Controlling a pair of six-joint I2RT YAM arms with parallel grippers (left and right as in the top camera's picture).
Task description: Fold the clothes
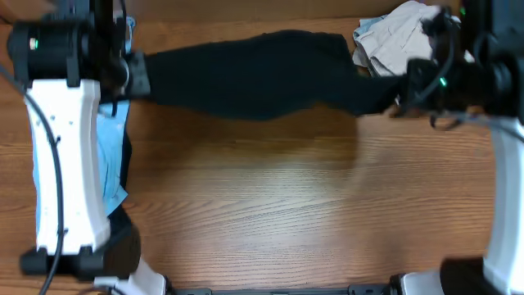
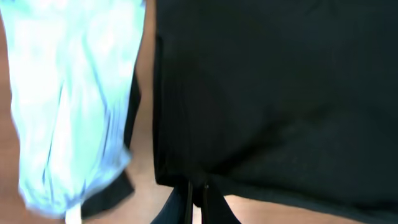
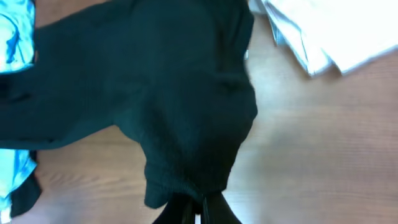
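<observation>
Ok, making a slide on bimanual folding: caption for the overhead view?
Left end effector and right end effector hold a black garment stretched over the table.

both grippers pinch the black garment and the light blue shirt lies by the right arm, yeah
No: the overhead view shows the light blue shirt by the left arm. The left gripper and right gripper do both pinch the black garment.

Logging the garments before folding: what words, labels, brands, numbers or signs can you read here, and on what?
No text can be read.
Light blue printed T-shirt: dark print marks, too blurred to read.
Large black fabric garment: no lettering shows.
Beige folded fabric garments: no lettering shows.
</observation>
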